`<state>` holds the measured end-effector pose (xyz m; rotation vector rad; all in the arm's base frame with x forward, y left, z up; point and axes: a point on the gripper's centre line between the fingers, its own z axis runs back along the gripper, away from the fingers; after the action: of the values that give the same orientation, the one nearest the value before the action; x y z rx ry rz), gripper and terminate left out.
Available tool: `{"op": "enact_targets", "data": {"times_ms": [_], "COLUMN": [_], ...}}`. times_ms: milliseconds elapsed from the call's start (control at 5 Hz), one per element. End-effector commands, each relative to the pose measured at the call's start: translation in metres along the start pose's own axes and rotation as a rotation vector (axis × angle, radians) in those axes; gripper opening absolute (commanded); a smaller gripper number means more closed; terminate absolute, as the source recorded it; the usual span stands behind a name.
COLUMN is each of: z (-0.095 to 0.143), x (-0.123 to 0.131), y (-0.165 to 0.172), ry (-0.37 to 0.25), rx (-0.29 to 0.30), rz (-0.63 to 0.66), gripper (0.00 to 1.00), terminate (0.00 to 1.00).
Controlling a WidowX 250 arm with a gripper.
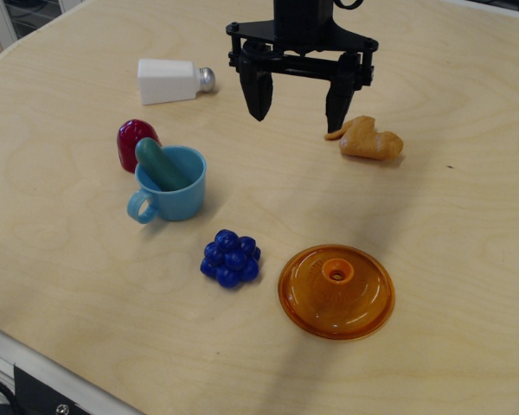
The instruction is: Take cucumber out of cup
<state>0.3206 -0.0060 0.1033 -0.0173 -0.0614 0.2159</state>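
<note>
The light blue cup point(180, 201) stands on the wooden table at centre left, its loop handle pointing to the front left. The dark teal-green cucumber point(158, 163) leans inside it, one rounded end sticking out over the cup's far left rim. My black gripper point(297, 111) hangs above the table at the back centre, up and to the right of the cup. Its two fingers are spread wide and hold nothing.
A dark red dome point(136, 143) sits just behind the cup on the left. A white salt shaker point(173, 80) lies at the back left. An orange-tan toy point(369, 139) lies right of the gripper. Blue grapes point(231, 258) and an orange round lid point(336, 290) are in front.
</note>
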Motion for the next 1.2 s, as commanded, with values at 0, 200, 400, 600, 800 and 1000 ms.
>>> {"op": "enact_targets", "data": {"times_ms": [0, 200, 400, 600, 800, 1000], "z": [0.000, 0.006, 0.010, 0.008, 0.001, -0.006], "x": [0.000, -0.012, -0.031, -0.053, -0.055, -0.045], "y": [0.000, 0.026, 0.050, 0.079, 0.097, 0.109], "ry": [0.000, -0.062, -0.095, -0.102, -0.135, -0.179], "rx": [0.000, 0.100, 0.143, 0.150, 0.105, 0.072], "rz": [0.000, 0.235, 0.484, 0.735, 0.893, 0.875], "gripper": [1.00, 1.00, 1.00, 1.00, 1.00, 1.00], "terminate": [0.00, 0.00, 0.00, 0.00, 0.00, 0.00]}}
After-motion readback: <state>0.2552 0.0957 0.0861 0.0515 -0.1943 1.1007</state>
